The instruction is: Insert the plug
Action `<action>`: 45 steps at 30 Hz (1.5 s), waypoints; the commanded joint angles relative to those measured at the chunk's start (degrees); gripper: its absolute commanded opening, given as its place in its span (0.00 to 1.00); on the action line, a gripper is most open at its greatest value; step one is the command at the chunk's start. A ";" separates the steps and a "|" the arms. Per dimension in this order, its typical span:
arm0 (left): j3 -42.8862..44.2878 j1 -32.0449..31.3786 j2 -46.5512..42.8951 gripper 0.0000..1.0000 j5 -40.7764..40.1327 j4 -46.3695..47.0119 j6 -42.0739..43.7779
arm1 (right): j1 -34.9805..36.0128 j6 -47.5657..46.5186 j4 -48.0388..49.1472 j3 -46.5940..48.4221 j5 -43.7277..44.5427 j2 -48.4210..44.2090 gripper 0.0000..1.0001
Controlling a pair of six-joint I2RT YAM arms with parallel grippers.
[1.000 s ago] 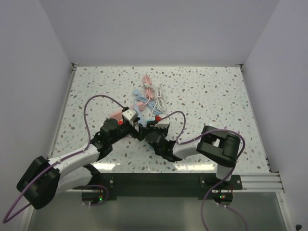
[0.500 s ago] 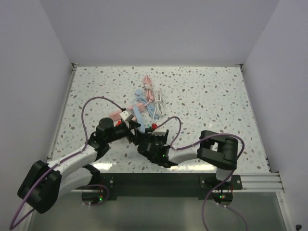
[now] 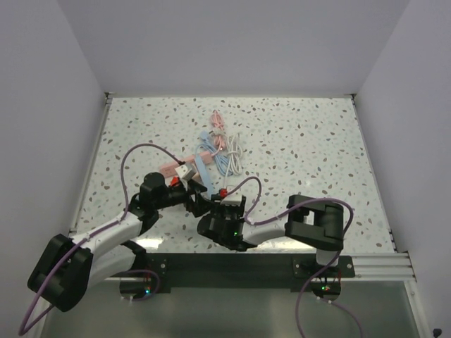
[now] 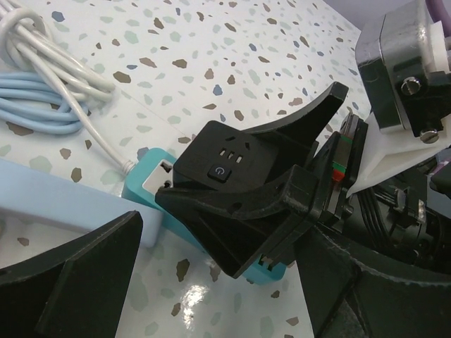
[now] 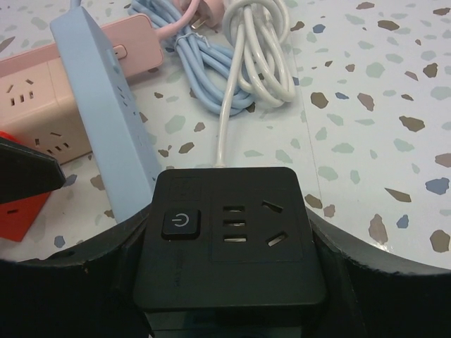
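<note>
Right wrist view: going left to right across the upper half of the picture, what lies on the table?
First the pink power strip, light blue power strip, blue cable bundle, white cable bundle.

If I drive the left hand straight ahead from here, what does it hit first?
Most likely the black socket block, gripped in the right hand. It sits directly ahead of the open left hand. Depth is unclear, but it looks close.

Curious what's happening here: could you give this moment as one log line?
right gripper: shut on black socket block | left gripper: open, beside block | white cable: coiled, loose | block sockets: empty
</note>
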 commanded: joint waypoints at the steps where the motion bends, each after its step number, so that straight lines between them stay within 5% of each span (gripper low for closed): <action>1: 1.86 4.94 0.35 0.90 -19.18 8.50 -3.87 | 11.68 5.75 -23.55 -8.22 -26.15 8.17 0.00; 9: 1.86 4.94 -1.32 0.90 -20.49 8.33 -3.52 | 11.07 12.00 -33.29 -7.26 -16.67 -3.94 0.00; 21: 2.30 4.94 -1.94 0.90 -24.19 7.89 -3.08 | -4.40 -11.10 -19.34 -8.66 -13.75 -14.85 0.00; 32: 1.51 4.94 -0.53 0.90 -21.56 12.63 -1.06 | -21.78 -29.56 -0.37 -9.63 -21.57 -20.05 0.00; 39: 1.07 4.16 0.17 0.88 -18.48 15.62 1.13 | -28.05 -38.53 1.67 -4.44 -28.17 -24.17 0.00; 45: 3.52 -4.18 2.45 0.88 -24.70 14.04 6.67 | -30.86 -39.94 4.57 -4.88 -33.18 -27.43 0.00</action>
